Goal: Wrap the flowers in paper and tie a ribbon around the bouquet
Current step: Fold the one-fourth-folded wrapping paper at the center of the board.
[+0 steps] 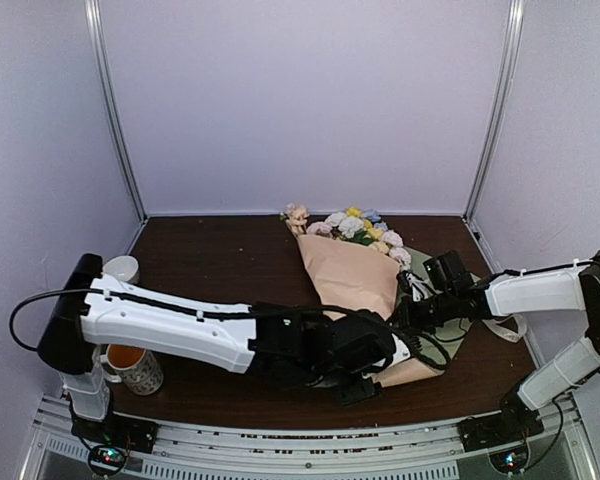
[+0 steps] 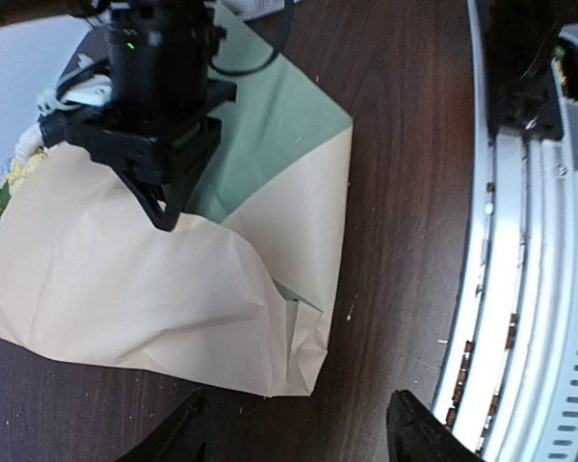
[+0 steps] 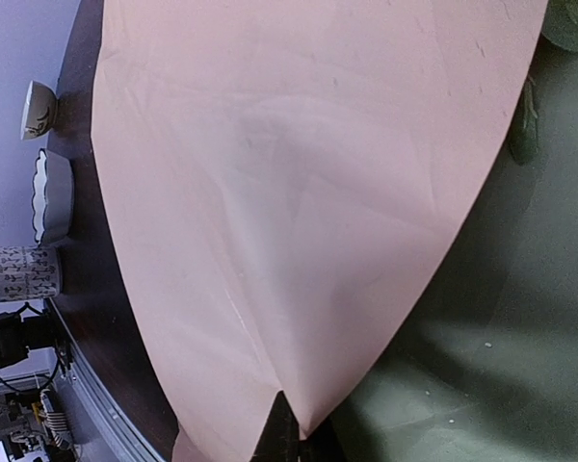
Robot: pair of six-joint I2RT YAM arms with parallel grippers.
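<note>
- Progress: the flowers [image 1: 352, 226] lie inside the paper [image 2: 125, 289], heads out at the far end. A peach flap is folded over the stems, and the green face shows just past the right fingertips. The wrap is judged mostly done. The bouquet [image 1: 352, 275] already reads as a cone.
- The cone's lower corner is creased and loose, and nothing fastens it.
- Ribbon step not begun: no band is seen round the cone.
- A pale loop lies on the table [image 2: 395, 192], behind the right gripper [image 2: 164, 214] and beside its arm. It looks like the ribbon [image 1: 507, 330], well apart from both pairs of fingers, but it is too small to be sure.
- Right gripper: fingers pressed together, tips down on the peach flap at its edge. It cannot be told whether a layer of paper is caught between them.
- Left gripper [image 2: 303, 430]: fingers spread, with only bare table between them. The creased paper corner lies just ahead of the tips and does not touch them.
- Left to do, as judged: firm up the lower fold, fetch the ribbon, pass it round the narrow end, tie it.
- Count:
  - 1 bouquet.
  - 1 paper sheet, two-coloured.
  - 1 possible ribbon.
  - Roughly ten flower heads; the exact number is not countable.
  - 2 grippers.
- Off to the left fingers' rear, 3 vessels: 1 cup [image 3: 39, 108], 1 bowl [image 3: 53, 197], 1 mug [image 3: 24, 272].
</note>
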